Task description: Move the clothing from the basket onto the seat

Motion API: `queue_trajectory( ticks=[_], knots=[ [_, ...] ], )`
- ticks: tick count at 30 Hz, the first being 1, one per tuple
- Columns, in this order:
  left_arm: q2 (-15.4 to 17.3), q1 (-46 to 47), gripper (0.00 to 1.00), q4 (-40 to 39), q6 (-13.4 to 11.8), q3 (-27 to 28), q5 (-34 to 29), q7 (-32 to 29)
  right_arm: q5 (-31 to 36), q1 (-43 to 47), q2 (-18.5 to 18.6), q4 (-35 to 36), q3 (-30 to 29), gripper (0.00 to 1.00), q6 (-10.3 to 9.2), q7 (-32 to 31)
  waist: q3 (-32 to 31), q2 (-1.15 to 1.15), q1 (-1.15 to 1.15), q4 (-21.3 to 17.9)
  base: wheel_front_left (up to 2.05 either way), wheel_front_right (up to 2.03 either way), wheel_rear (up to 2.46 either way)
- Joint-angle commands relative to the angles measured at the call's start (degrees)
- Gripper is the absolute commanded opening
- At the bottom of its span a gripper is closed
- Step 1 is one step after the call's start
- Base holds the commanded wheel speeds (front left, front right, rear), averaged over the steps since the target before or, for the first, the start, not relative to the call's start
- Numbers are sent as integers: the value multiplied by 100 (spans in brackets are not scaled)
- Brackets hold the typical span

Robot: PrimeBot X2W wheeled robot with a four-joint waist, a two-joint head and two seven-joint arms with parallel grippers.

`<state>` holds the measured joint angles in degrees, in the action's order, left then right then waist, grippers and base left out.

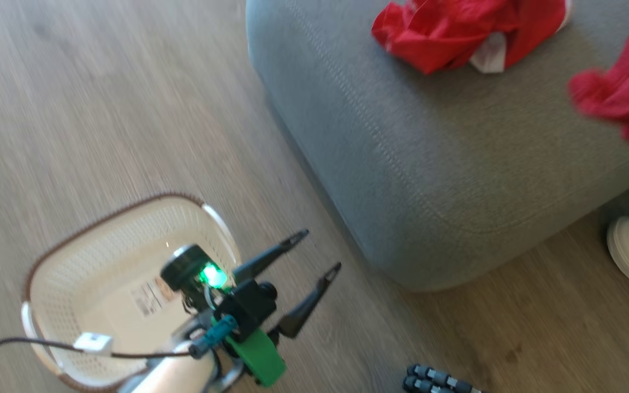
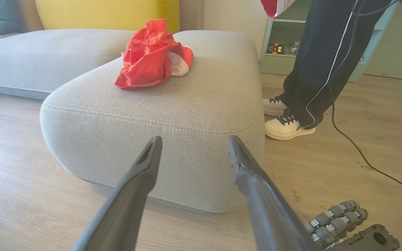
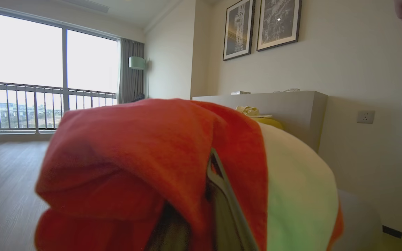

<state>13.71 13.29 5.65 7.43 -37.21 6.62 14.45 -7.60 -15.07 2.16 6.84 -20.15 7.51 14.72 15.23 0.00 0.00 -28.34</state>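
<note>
I am holding my left tool (image 2: 194,139) wide open, both dark fingers (image 2: 134,188) pointing at the rounded front of the seat (image 2: 204,87) and stopping short of it. The clothing (image 2: 150,57) is lying crumpled on top of the seat, red with a white patch showing. A person (image 2: 312,69) in dark trousers and pale shoes (image 2: 288,127) is standing on the floor (image 2: 30,195) just beside the seat's right side. A cable (image 2: 361,153) is trailing across the floor near them.

Left pincer (image 1: 320,251) with two long dark tapering fingers (image 1: 271,255), black wrist block (image 1: 251,305), bright green bracket (image 1: 260,357), teal connector (image 1: 213,335), glowing green light (image 1: 213,275) on a round black housing (image 1: 183,266), thin black cable (image 1: 145,355), pale forearm (image 1: 178,374), grey ribbed rollers (image 1: 437,379)
</note>
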Motion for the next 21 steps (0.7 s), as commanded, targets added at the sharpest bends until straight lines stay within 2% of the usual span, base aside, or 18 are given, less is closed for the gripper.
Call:
queue_trajectory(
  ticks=[1, 6, 7, 8, 15, 17, 19, 21],
  knots=[
    [144, 287, 100, -234, 6, 135, -46, 55, -88, -385, 72, 169, -120, 0, -2, 28, 532, 0, 0, 162, 0, 0, 0],
    [685, 676, 100, -387, 6, -96, -72, 55, -216, -1259, 72, 22, -643, 0, -2, 28, 1348, 0, 0, 159, 0, 0, 0],
    [917, 776, 100, -430, 6, -105, -89, 55, -115, -1610, 72, -83, -688, 0, -2, 28, 1609, 0, 0, 104, 0, 0, 0],
    [917, 776, 100, -430, 6, -105, -89, 55, -115, -1610, 72, -83, -688, 0, -2, 28, 1609, 0, 0, 104, 0, 0, 0],
    [1505, 968, 100, -573, 6, -80, -201, 55, -68, -3053, 72, -577, -916, 0, -2, 28, 2264, 0, 0, -43, 0, 0, 0],
    [1597, 1008, 100, -581, 6, -34, -198, 55, -14, -3400, 75, -750, -978, 0, -2, 28, 2387, 0, 0, -34, 0, 0, 0],
    [1668, 1038, 100, -555, 6, 1, -231, 55, -400, -3821, 74, -1123, -1187, 0, -2, 28, 2507, 0, 0, -8, 0, 0, 0],
    [1716, 1052, 100, -576, 6, 33, -248, 55, -304, -4109, 178, -1359, -1184, 0, -2, 28, 2637, 0, 0, 12, 0, 0, 0]
  ],
)
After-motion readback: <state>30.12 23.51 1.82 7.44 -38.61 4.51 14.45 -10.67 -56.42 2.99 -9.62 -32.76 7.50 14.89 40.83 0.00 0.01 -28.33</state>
